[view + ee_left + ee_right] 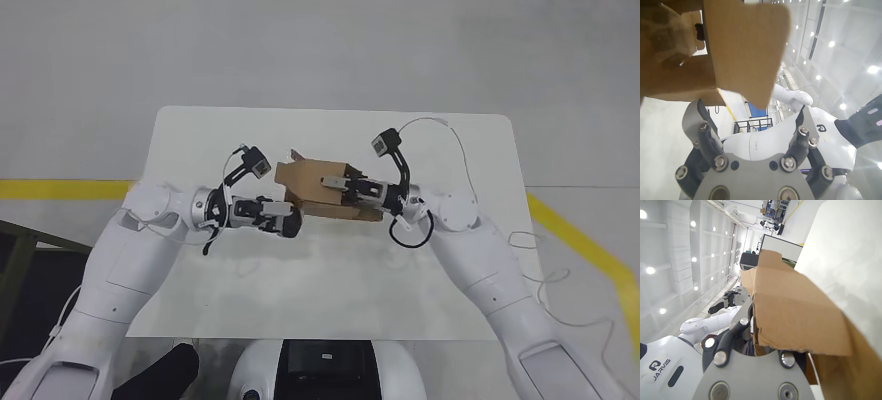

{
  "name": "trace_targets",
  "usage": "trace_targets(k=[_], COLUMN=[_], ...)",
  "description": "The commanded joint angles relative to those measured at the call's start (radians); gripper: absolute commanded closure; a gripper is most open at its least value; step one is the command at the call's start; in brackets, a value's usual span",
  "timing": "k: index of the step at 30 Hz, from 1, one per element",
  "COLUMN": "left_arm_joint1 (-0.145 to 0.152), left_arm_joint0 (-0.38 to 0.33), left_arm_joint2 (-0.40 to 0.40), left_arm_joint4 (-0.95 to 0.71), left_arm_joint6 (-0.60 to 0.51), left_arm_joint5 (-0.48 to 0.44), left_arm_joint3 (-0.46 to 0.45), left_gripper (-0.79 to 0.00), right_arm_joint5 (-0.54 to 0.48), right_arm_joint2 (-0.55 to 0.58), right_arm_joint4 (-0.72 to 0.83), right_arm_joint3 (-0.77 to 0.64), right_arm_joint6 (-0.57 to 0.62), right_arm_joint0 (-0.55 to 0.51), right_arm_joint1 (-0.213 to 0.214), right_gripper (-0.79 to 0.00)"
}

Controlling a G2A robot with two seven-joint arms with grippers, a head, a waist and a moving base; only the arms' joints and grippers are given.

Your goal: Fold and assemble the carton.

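Carton (322,180) sits over mid desk (200,290), half-formed with loose flaps. Right pincer (345,184) pinches one wall. Left pincer (752,106) is spread, just beside a flap. Risk: with only that one-wall grip, a left push likely twists or slips the carton, or creases the flap wrong.
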Motion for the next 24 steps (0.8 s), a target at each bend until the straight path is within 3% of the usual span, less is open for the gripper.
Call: trace_targets(k=[1,12,15,24], left_arm_joint1=[0.003,0.027,0.029,0.029], left_arm_joint0=[0.004,0.045,0.05,0.05], left_arm_joint2=[-0.017,-0.135,-0.146,-0.146], left_arm_joint4=[-0.007,-0.035,-0.031,-0.031], left_arm_joint6=[-0.002,-0.006,-0.014,-0.014], left_arm_joint5=[-0.005,-0.075,-0.112,-0.112], left_arm_joint3=[0.003,0.06,0.07,0.07], left_gripper=[-0.785,-0.785,-0.785,-0.785], right_arm_joint5=[0.004,0.072,0.082,0.082], right_arm_joint2=[0.017,0.076,0.086,0.086], right_arm_joint4=[0.001,-0.012,-0.017,-0.017], right_arm_joint3=[0.003,-0.012,-0.015,-0.015], right_arm_joint6=[0.007,0.09,0.099,0.099], right_arm_joint0=[-0.001,-0.012,-0.016,-0.016], right_arm_joint1=[0.004,0.028,0.032,0.032], right_gripper=[0.0,0.0,0.0,0.0])
